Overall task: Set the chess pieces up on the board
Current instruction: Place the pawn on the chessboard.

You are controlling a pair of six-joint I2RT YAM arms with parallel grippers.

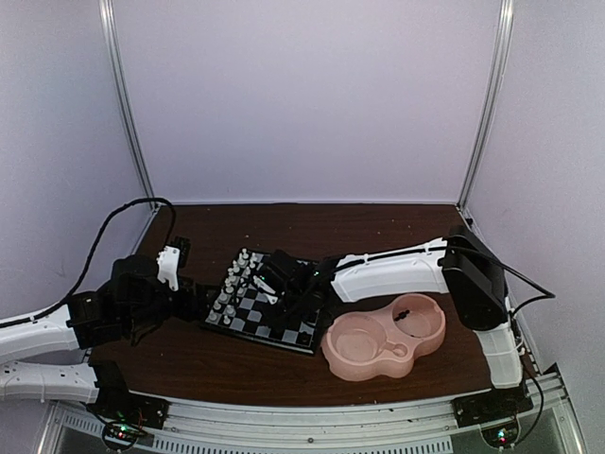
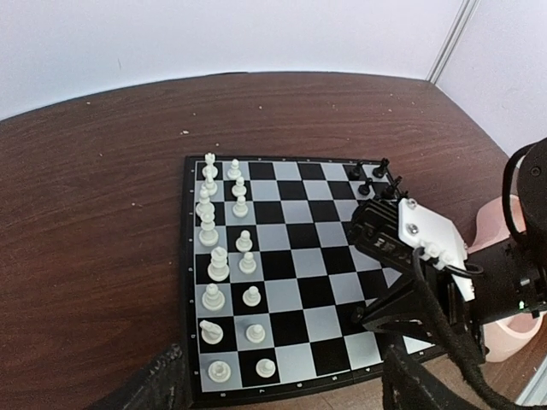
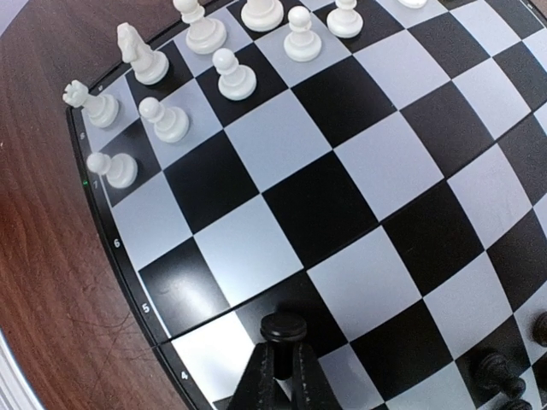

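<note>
The board (image 1: 248, 320) lies mid-table with white chess pieces (image 2: 218, 265) filling its two left columns and a few black pieces (image 2: 376, 175) at its far right corner. My right gripper (image 3: 282, 369) is shut on a small black piece (image 3: 283, 329), whose round flat end shows just past the fingertips. It hangs over a dark square near the board's numbered edge; whether the piece touches the board cannot be told. From the top view, the right gripper (image 1: 301, 301) is over the board's right half. My left gripper (image 2: 286, 397) stands open and empty at the board's near-left edge.
A pink double-bowl dish (image 1: 352, 352) sits right of the board, with a black piece or two in its far bowl. More black pieces (image 3: 496, 371) stand near the held one. The right arm (image 2: 427, 248) stretches low over the board's right side.
</note>
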